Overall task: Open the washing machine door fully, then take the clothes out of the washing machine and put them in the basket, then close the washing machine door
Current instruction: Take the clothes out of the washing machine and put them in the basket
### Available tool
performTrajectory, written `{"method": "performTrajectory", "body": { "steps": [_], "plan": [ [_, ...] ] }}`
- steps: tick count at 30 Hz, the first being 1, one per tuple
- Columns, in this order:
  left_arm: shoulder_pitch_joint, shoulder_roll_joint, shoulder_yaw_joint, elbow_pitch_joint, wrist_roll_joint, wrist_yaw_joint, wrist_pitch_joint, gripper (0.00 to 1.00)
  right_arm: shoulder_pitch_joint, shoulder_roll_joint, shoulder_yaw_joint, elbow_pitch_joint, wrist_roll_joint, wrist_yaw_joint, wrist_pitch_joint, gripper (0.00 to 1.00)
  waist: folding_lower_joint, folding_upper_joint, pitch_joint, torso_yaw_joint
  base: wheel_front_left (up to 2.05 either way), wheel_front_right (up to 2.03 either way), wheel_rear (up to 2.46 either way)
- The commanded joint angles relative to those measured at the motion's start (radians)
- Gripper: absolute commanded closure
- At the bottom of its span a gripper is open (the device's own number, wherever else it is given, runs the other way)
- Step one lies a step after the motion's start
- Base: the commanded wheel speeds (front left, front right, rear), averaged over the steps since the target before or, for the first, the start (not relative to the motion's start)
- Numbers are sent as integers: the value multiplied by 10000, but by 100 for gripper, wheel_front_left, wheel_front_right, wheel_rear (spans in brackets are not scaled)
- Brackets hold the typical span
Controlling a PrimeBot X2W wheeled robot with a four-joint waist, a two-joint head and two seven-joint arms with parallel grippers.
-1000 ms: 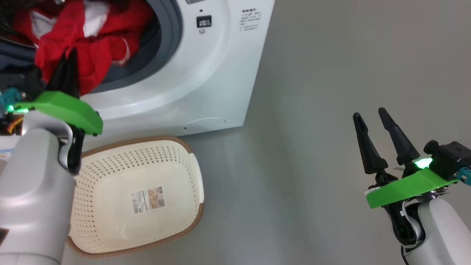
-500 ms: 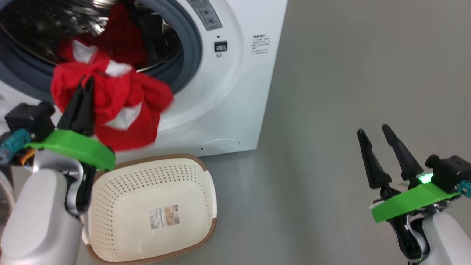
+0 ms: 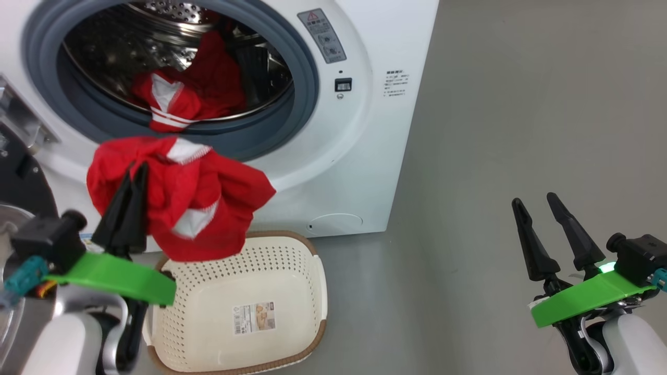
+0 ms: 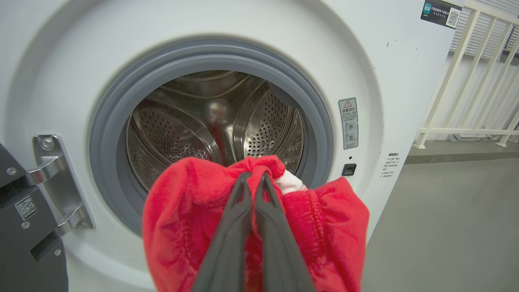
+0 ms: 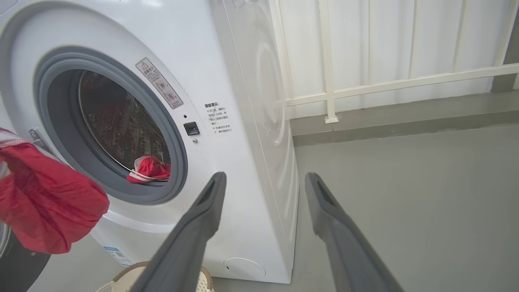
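**Supervisor:** Report the state of both hands.

**Operator:** My left hand (image 3: pixel 136 169) is clamped shut on one red garment (image 3: pixel 208 198). The garment hangs free in front of the washing machine (image 3: pixel 396 156), over the machine-side rim of the basket (image 3: pixel 319 291). My right hand (image 3: pixel 533 199) stands with its fingers spread wide and holds nothing. It is well off to the right, above bare floor.

**Supervisor:** Where is the rest of the load?

**Operator:** A second red garment (image 3: pixel 198 99) lies in the drum, at the front edge by the gasket. The washing machine door (image 4: pixel 20 251) is swung open on my left.

**Supervisor:** What is the procedure for the drop?

**Operator:** I judge this to be the carry-and-release step.
1. I will move the left hand until the bundle hangs over the middle of the basket, not over its rim.
2. I will lower it until the loose folds sit inside the walls, because the cloth hangs wide and a corner could drape over the edge.
3. Only then will I open the fingers, and afterwards lift straight up so that nothing snags.

I will also keep my forearm off the light basket, which looks easy to push aside.
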Motion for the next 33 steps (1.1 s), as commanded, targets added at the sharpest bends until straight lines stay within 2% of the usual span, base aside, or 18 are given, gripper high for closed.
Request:
{"method": "performTrajectory", "body": {
  "steps": [1,10,19,24,33],
  "plan": [
    [-149,335,387,-336,53,86,35,100,173,-138,155,-232,34,16,-74,0,0,0,-56,49,0,0,0],
    [857,155,430,-951,-45,394,-296,100,283,-213,92,-333,25,16,-74,0,0,0,-148,5,0,0,0],
    [1060,75,418,-871,-86,473,-551,100,301,-231,80,-361,35,16,-74,0,0,0,-72,-102,0,0,0],
    [964,41,392,-627,-154,406,-682,100,255,-236,74,-367,40,16,-74,0,0,0,10,-157,0,0,0],
    [667,-131,235,1024,-378,-45,-1264,100,71,-207,98,-423,47,16,-74,0,0,0,426,-383,0,0,0]
  ]
}}
